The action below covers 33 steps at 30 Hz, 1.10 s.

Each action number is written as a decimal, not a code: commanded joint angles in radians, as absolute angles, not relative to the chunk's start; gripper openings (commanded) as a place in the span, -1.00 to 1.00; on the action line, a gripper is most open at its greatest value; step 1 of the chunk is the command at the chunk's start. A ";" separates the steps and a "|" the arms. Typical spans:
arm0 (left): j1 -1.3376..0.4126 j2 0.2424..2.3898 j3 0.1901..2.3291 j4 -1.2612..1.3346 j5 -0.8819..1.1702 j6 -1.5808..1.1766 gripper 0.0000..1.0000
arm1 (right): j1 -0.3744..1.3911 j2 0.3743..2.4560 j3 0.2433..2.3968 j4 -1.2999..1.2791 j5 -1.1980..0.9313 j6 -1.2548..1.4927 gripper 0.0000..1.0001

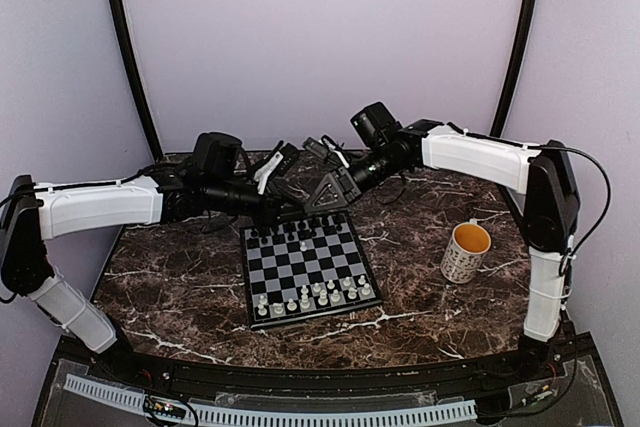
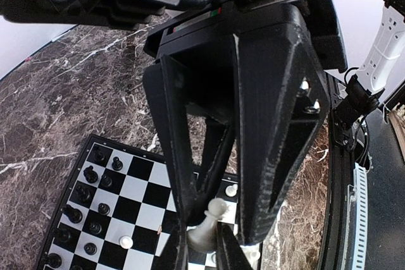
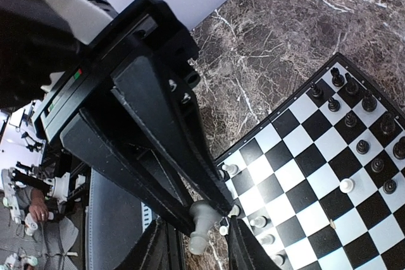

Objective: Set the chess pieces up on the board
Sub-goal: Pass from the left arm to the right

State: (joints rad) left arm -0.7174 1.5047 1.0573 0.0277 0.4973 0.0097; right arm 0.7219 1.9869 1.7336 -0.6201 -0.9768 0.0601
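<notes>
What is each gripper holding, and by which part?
Left gripper pinches a white piece low on its body; right gripper is closing around the top of the same piece.

The counter (image 1: 180, 277) is a dark brown marble slab with white veins. Its near edge is curved, and it fills the lower half of the top view. Two things lie directly on it. A small square checkerboard (image 1: 310, 267) of black and grey-white squares with a thin dark border sits at the centre of the frame (turned slightly askew to the near edge). A white patterned mug (image 1: 466, 252) with a yellow inside stands upright at centre right, well apart from the checkerboard.
</notes>
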 commanded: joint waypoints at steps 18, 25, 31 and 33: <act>-0.724 1.461 1.044 0.027 0.518 0.023 -0.77 | 0.697 2.014 1.712 -0.458 -1.139 0.219 -0.34; -0.723 1.462 1.044 0.025 0.520 0.027 -0.76 | 0.695 2.027 1.712 -0.447 -1.137 0.232 -0.63; -0.723 1.464 1.046 0.019 0.532 0.033 -0.71 | 0.687 2.032 1.729 -0.475 -1.081 0.203 -0.78; -0.724 1.463 1.047 0.013 0.534 0.036 -0.63 | 0.687 2.034 1.754 -0.528 -1.033 0.154 -0.83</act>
